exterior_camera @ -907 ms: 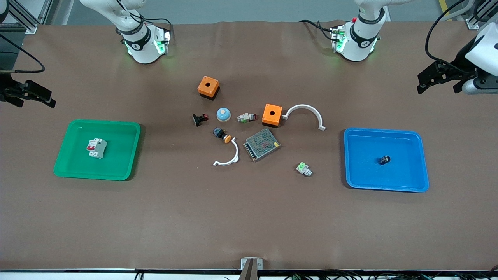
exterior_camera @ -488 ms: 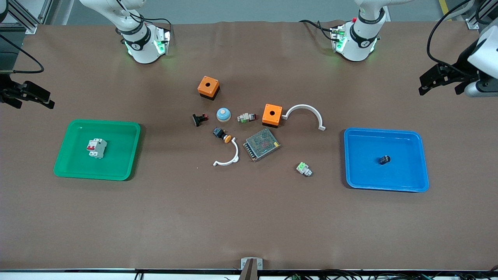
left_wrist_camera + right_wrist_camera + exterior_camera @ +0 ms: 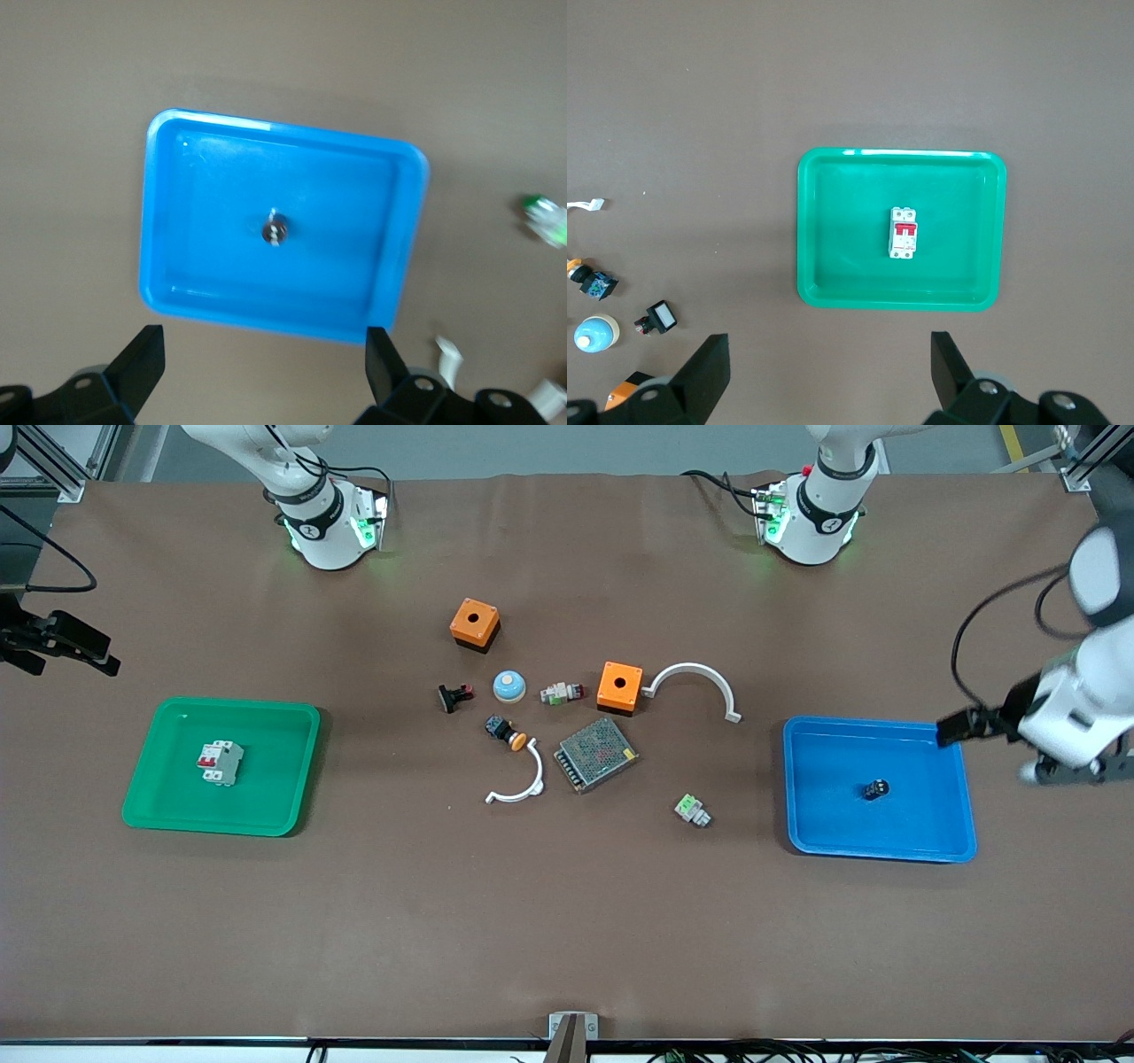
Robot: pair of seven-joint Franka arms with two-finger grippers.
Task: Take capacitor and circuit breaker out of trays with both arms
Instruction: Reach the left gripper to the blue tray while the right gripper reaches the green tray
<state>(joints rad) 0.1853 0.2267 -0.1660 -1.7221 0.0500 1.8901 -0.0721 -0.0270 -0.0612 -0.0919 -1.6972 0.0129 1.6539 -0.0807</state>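
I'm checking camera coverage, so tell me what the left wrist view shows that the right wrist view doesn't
Only the left wrist view shows the blue tray with the capacitor in it, and the open left gripper. Only the right wrist view shows the green tray holding the breaker, the open right gripper, and the blue-domed button. Both share the brown table.

No readable text

Nothing is showing legible lettering, numbers or brand marks.
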